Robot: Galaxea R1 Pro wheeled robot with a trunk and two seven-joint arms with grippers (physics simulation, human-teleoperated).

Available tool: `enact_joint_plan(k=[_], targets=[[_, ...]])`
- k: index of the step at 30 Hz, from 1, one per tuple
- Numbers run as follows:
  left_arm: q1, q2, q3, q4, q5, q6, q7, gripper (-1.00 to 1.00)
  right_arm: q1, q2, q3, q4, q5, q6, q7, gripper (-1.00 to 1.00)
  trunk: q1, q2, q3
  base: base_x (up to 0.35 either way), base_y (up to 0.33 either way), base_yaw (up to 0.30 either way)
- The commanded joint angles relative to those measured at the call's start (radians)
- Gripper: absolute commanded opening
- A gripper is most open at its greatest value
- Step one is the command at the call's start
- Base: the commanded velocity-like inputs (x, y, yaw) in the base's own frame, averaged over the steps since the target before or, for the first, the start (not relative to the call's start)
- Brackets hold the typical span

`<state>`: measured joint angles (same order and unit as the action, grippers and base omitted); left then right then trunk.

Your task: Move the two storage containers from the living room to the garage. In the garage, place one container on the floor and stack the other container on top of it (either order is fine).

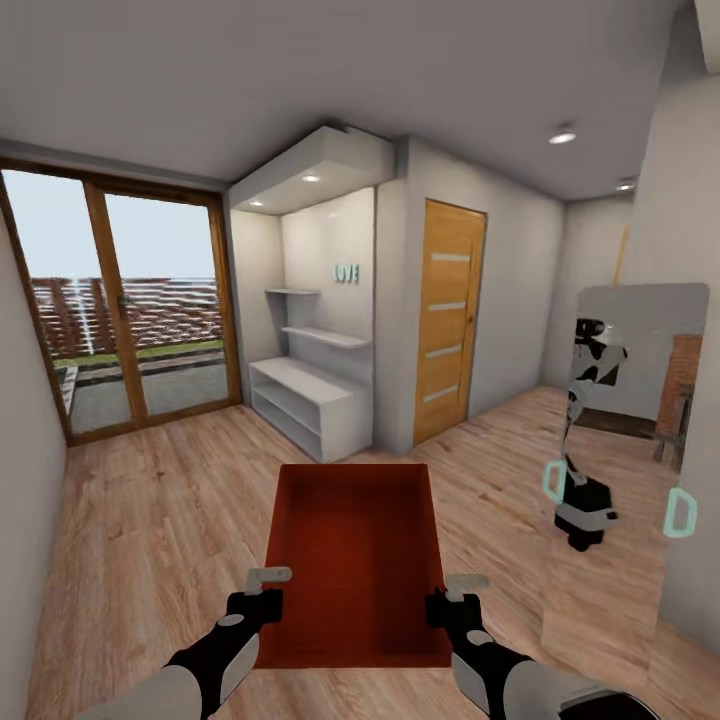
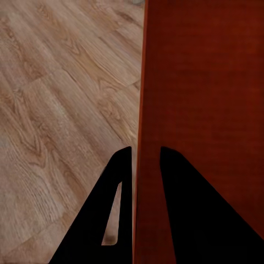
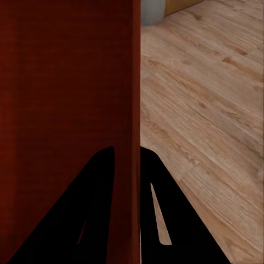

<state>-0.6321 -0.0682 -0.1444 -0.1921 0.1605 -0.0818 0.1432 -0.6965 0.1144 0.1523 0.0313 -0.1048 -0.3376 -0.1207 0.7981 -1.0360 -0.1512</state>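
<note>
A red-orange open-top storage container (image 1: 355, 560) hangs in front of me over light wood-plank flooring, held level by its two long walls. My left gripper (image 1: 262, 590) is shut on the left wall near the container's close end, and my right gripper (image 1: 450, 595) is shut on the right wall. In the left wrist view the left gripper (image 2: 146, 149) has its black fingers on either side of the container's (image 2: 203, 110) wall. The right wrist view shows the right gripper (image 3: 127, 149) clamped the same way on the container's (image 3: 66, 82) wall. The garage is out of view.
Glass patio doors (image 1: 120, 300) stand at the far left. A white shelf unit (image 1: 310, 400) fills an alcove straight ahead, with a closed wooden door (image 1: 450, 320) beside it. A tall mirror (image 1: 630, 450) on the right wall reflects the robot. A passage runs on past the door at the back right.
</note>
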Motion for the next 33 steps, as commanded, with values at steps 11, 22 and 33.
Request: enact_joint_plan(k=[11,22,33], targets=[[-0.001,0.095,0.045,0.002,0.042,-0.003,0.012,-1.0,-0.001,-0.002,-0.027,0.0,-0.011,-0.008,0.0,-1.0,0.001,-0.001,-0.001,0.321,0.0,0.004],[-0.001,0.095,0.045,0.002,0.042,-0.003,0.012,-1.0,-0.001,-0.002,-0.027,0.0,-0.011,-0.008,0.0,-1.0,0.001,-0.001,-0.001,0.321,0.0,0.0],[-0.001,0.096,0.045,0.002,0.042,-0.003,0.012,-1.0,-0.001,-0.002,-0.027,0.0,-0.01,-0.008,0.0,-1.0,0.001,-0.001,-0.001,0.321,0.0,0.0]])
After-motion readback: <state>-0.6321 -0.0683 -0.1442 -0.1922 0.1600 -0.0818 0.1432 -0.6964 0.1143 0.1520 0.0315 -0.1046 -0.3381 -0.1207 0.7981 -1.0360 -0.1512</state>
